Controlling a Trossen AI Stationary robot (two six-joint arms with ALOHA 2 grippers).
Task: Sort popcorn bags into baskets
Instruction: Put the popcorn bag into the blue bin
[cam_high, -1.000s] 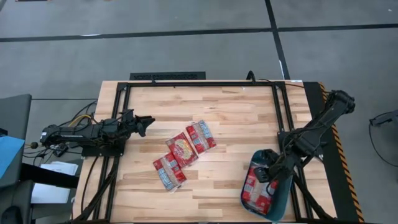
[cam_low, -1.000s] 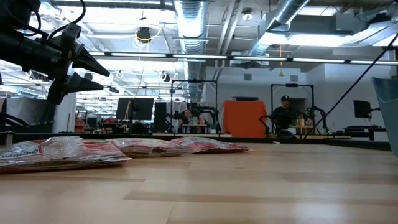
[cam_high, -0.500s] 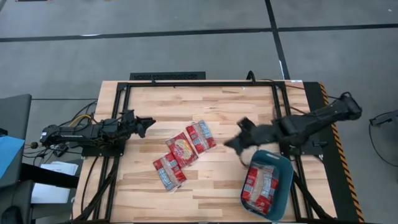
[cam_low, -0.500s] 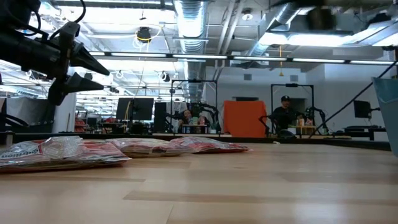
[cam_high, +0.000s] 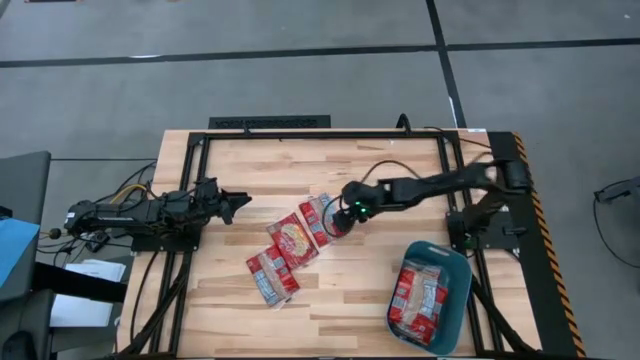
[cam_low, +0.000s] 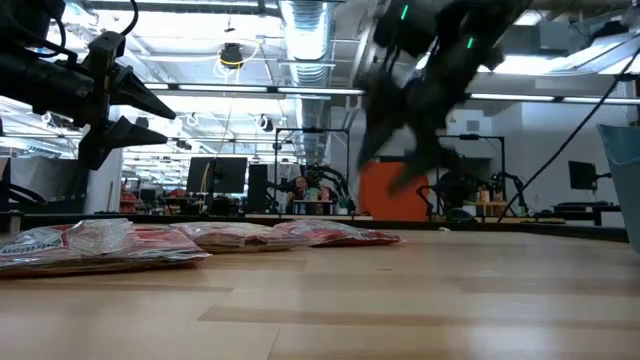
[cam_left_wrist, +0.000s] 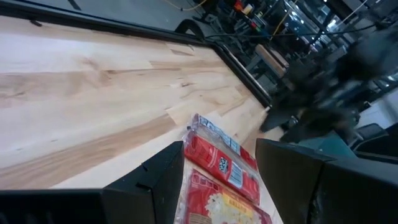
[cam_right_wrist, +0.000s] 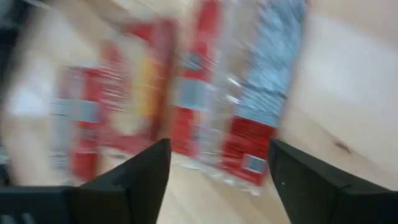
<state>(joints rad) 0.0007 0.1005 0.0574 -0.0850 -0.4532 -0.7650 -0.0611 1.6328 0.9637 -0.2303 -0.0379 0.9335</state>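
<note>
Three red popcorn bags lie flat on the wooden table's middle: one (cam_high: 320, 215), one (cam_high: 292, 240) and one (cam_high: 272, 276). More bags (cam_high: 418, 300) lie inside the teal basket (cam_high: 462, 283) at the near right. My right gripper (cam_high: 337, 221) hovers open just above the bag farthest right (cam_right_wrist: 249, 106); in the low view it (cam_low: 390, 170) is clear of the bags (cam_low: 330, 235). My left gripper (cam_high: 238, 203) waits open above the table's left side, pointing at the bags (cam_left_wrist: 217, 163).
A black metal frame (cam_high: 320, 134) runs around the tabletop. The right arm (cam_high: 440, 183) stretches over the table from its base at the right edge. Bare wood lies along the far side and the near middle. A person (cam_low: 458, 185) sits in the room beyond.
My right gripper has moved away from above the basket and swung fast toward the table's left and far side, ending over the bags in the middle. The bags on the table and my left arm have stayed put.
</note>
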